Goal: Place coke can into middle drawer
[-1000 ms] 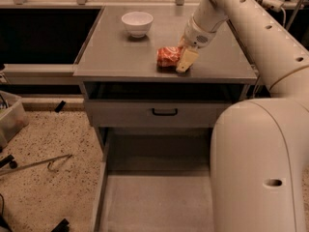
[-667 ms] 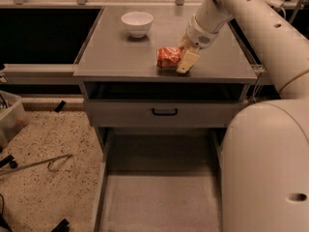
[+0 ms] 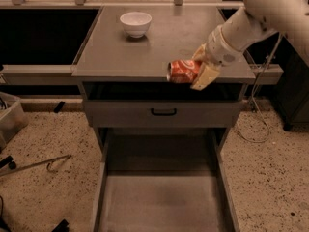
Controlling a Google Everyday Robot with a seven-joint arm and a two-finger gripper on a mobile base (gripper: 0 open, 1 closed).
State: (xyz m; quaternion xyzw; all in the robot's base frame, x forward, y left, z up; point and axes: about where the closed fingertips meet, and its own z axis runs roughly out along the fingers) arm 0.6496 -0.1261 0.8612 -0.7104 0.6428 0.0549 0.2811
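The coke can (image 3: pixel 183 71), red-orange with white lettering, lies sideways in my gripper (image 3: pixel 195 69) at the front edge of the cabinet top (image 3: pixel 145 57), right of centre. The gripper is shut on the coke can, with one pale finger (image 3: pixel 204 76) showing below and to the right of it. The white arm reaches in from the upper right. The middle drawer (image 3: pixel 159 202) is pulled out below, a wide grey tray with nothing in it, straight under and in front of the can.
A white bowl (image 3: pixel 135 23) stands at the back of the cabinet top. A closed grey drawer front with a black handle (image 3: pixel 163 112) sits under the top. A cable (image 3: pixel 256 120) hangs at the right. A metal rod (image 3: pixel 38 164) lies on the speckled floor at left.
The gripper has carried the coke can forward and a little right, from near the front of the cabinet top to its front edge. The arm has drawn back toward the right.
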